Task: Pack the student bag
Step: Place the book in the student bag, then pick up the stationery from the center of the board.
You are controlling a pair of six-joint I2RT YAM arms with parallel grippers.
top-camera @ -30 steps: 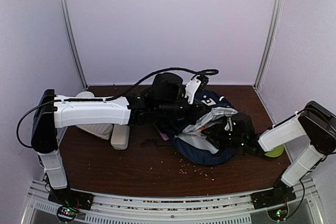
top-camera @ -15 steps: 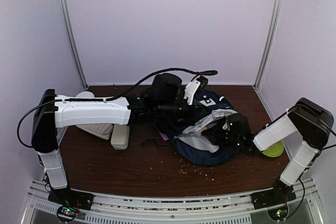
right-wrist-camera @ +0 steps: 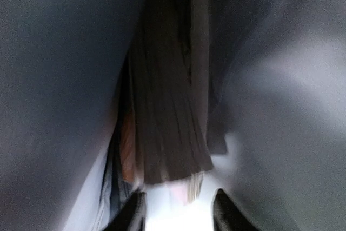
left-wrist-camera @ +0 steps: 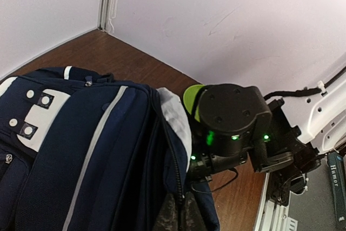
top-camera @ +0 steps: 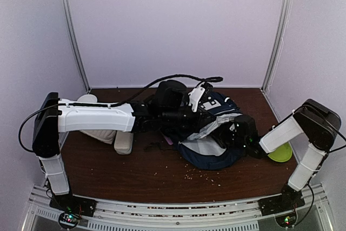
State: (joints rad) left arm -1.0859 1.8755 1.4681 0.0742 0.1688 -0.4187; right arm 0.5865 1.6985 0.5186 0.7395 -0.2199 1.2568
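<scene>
The student bag [top-camera: 212,145], navy with a white stripe and grey lining, lies open at the table's centre right. My left gripper [left-wrist-camera: 181,217] is shut on the bag's zipper edge [left-wrist-camera: 174,155] and holds the opening up. In the top view my right wrist [top-camera: 241,131] reaches into the bag from the right, and its fingers are hidden by fabric. In the right wrist view my right gripper [right-wrist-camera: 178,212] is open inside the grey lining [right-wrist-camera: 281,106]. Just beyond its tips, a book [right-wrist-camera: 167,123] stands with its page edges showing.
Two pale pouches [top-camera: 104,133] [top-camera: 124,142] lie under the left arm. A lime green disc [top-camera: 282,153] sits by the right arm, near the table's right edge. Crumbs [top-camera: 189,175] are scattered in front of the bag. A dark book [left-wrist-camera: 338,187] lies beyond the front rail.
My right arm has pushed left, deeper into the bag, with its elbow lifted. The left gripper and the held bag edge have sunk slightly.
</scene>
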